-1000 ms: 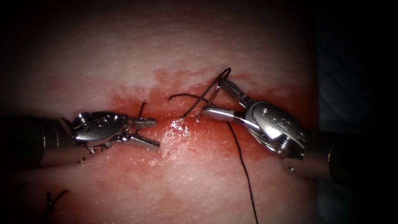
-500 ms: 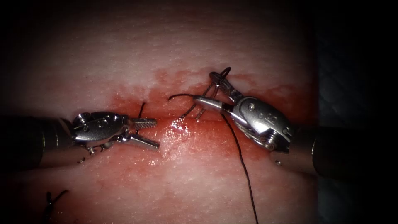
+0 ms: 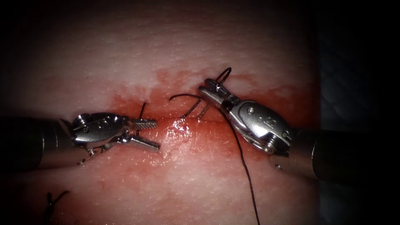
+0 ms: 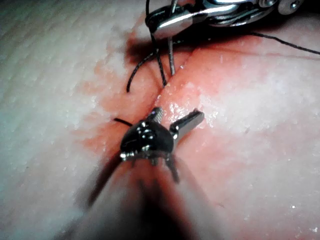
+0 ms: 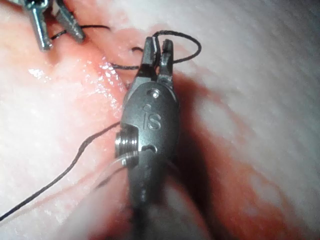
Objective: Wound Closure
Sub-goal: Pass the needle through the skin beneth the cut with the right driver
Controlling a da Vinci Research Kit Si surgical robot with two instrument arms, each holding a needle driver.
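The tissue (image 3: 200,46) bears a cut (image 3: 175,121) that runs across the picture, wet with red fluid (image 3: 196,141). My right tool (image 3: 204,86) is shut on the thread near its upper part. The thread's strands run down to the cut, and whether they enter the tissue I cannot tell. A dark loop of thread (image 3: 224,75) arches over the jaw tips, also seen in the right wrist view (image 5: 186,46). My left tool (image 3: 157,134) stands open at the cut's left end, holding nothing. In the left wrist view strands of thread hang below the right tool (image 4: 152,25).
A long thread (image 3: 245,166) trails from under the right tool toward the near edge. A curled thread end (image 3: 181,96) lies above the cut. A short cut end (image 3: 142,109) stands by the left tool's upper jaw. Another knotted end (image 3: 52,200) sits at the near left.
The right tool moved up and to the left, and its jaws went from open to shut on the thread. The left tool has stayed in place, open.
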